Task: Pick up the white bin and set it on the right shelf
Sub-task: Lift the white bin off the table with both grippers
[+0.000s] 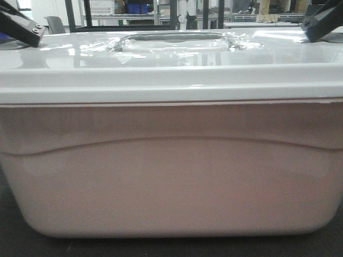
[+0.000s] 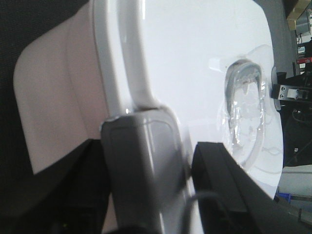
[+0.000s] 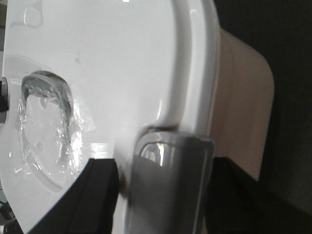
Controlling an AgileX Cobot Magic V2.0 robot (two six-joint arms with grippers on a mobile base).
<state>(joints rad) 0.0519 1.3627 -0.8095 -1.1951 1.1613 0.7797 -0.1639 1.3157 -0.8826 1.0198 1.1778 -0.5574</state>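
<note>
The white bin (image 1: 171, 176) fills the front view, its pinkish tub under a glossy white lid (image 1: 161, 69) with a recessed handle (image 1: 171, 40). My left gripper (image 2: 146, 185) is at the bin's left end. Its black fingers (image 2: 222, 180) stand either side of the grey latch (image 2: 141, 156), shut on the lid rim. My right gripper (image 3: 165, 195) holds the right end the same way, with its fingers (image 3: 92, 195) clamped round the grey latch (image 3: 170, 180). Only the tips of both grippers show at the lid's far corners in the front view. The right shelf is partly hidden.
A dark surface (image 1: 16, 241) lies under the bin's base. Far behind the lid stand dark rack uprights (image 1: 174, 10) and shelving holding blue bins (image 1: 136, 8). A pale tabletop edge (image 1: 262, 24) shows at the back right.
</note>
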